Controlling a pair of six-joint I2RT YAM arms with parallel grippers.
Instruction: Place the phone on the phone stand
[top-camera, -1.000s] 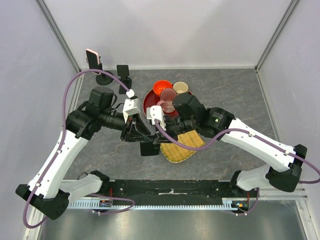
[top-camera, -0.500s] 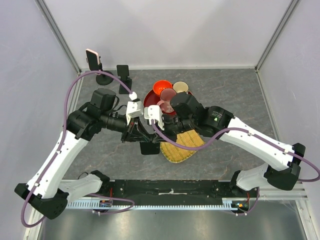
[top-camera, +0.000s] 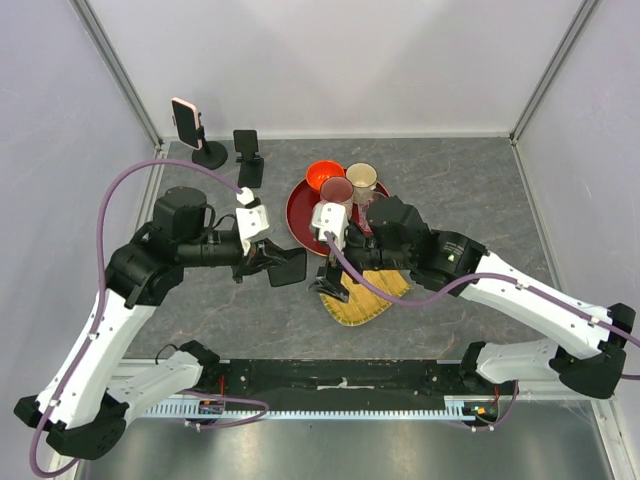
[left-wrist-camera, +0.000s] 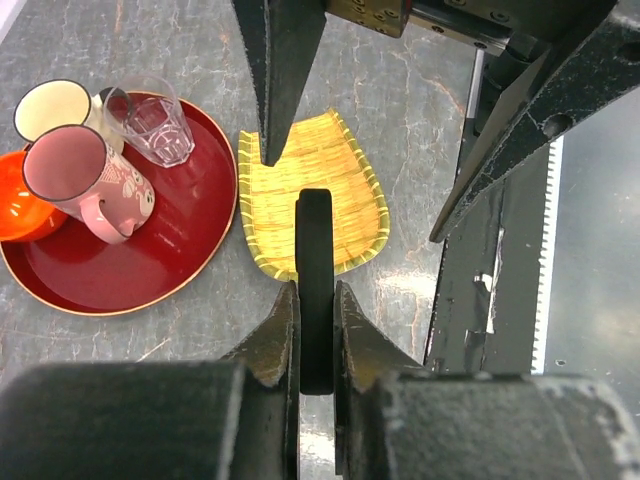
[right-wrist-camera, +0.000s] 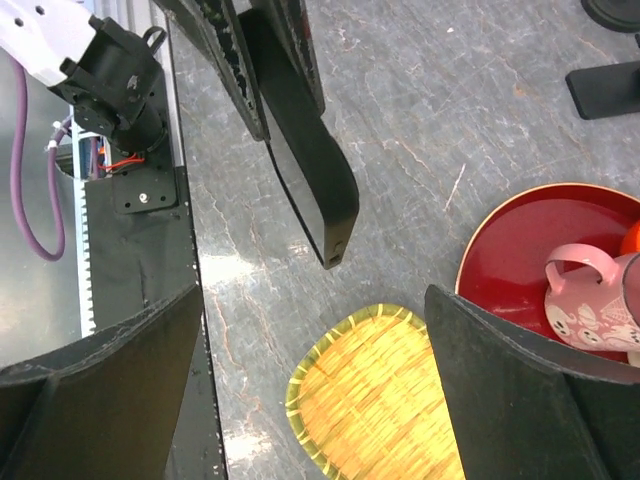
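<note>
A black phone (left-wrist-camera: 314, 260) stands on edge between the fingers of my left gripper (left-wrist-camera: 314, 300), which is shut on its lower end. From above, the phone (top-camera: 290, 267) is held over the table's middle left by the left gripper (top-camera: 272, 265). My right gripper (right-wrist-camera: 315, 380) stands wide open with nothing in it, just right of the phone (right-wrist-camera: 310, 160) and apart from it. A black phone stand (top-camera: 248, 152) sits at the back left. Beside it, a round-based stand (top-camera: 210, 155) carries a pink phone (top-camera: 185, 118).
A yellow woven basket (top-camera: 365, 295) lies under the right gripper (top-camera: 330, 275). Behind it a red tray (top-camera: 300, 212) holds a pink mug (top-camera: 337, 192), a beige cup (top-camera: 361, 178) and an orange bowl (top-camera: 324, 176). A clear glass (left-wrist-camera: 150, 120) also stands on the tray.
The right gripper has opened, let go of the phone and drawn back to the right. The left gripper has closed on the phone and carried it left.
</note>
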